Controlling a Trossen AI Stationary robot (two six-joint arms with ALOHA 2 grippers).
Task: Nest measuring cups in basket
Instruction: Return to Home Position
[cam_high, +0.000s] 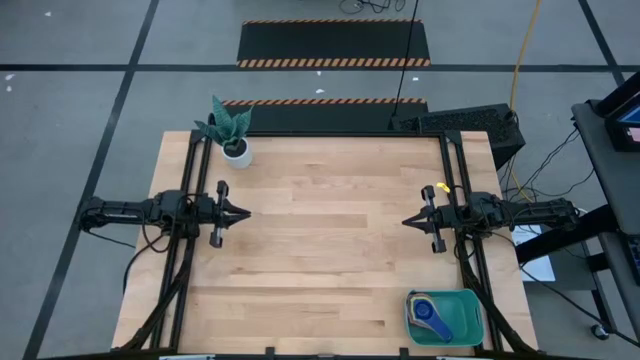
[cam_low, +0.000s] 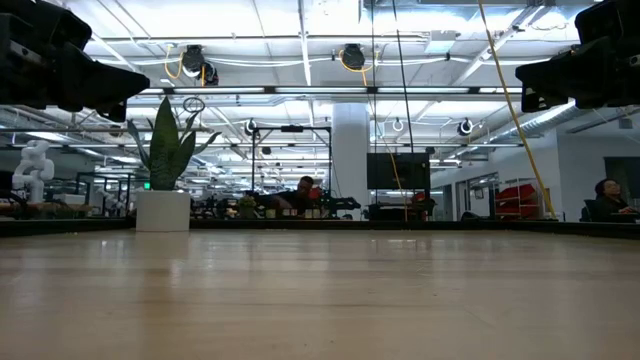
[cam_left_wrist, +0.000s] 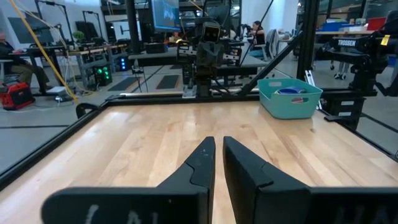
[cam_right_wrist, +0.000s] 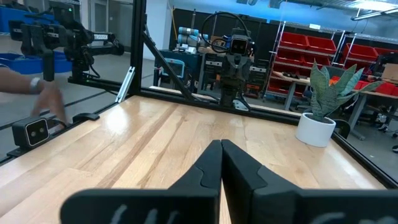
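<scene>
Teal-green plastic basket (cam_high: 460, 295), rectangular with rounded corners and low walls, standing on the pale wooden bench (cam_high: 320, 260) at its near corner on the right arm's side, close to the edge. Contents: the measuring cups (cam_high: 432, 315), gathered as one cluster inside the basket; a dark blue handle and light blue plastic show from above, the other colours cannot be told. Left gripper (cam_high: 243, 212): held above the bench at its left side, pointing across towards the other arm, jaws drawn together with only a thin slit between them and nothing in them; in its wrist view the left gripper (cam_left_wrist: 217, 142) has the basket (cam_left_wrist: 289, 107) well apart from the jaws, far across the bench and off to one side, blue cup rims (cam_left_wrist: 290, 91) just showing over the wall. Right gripper (cam_high: 405, 221): held above the bench at its right side, facing the left gripper, jaws closed and empty (cam_right_wrist: 221, 144); the basket lies nearer this arm yet apart from the jaws, beside the arm's base rather than ahead of the tips. Other items: white plant pot (cam_high: 237, 152) with a spiky green plant, at the far left corner of the bench; a person's hand (cam_right_wrist: 46, 93), blurred, beyond the bench edge in the right wrist view.
</scene>
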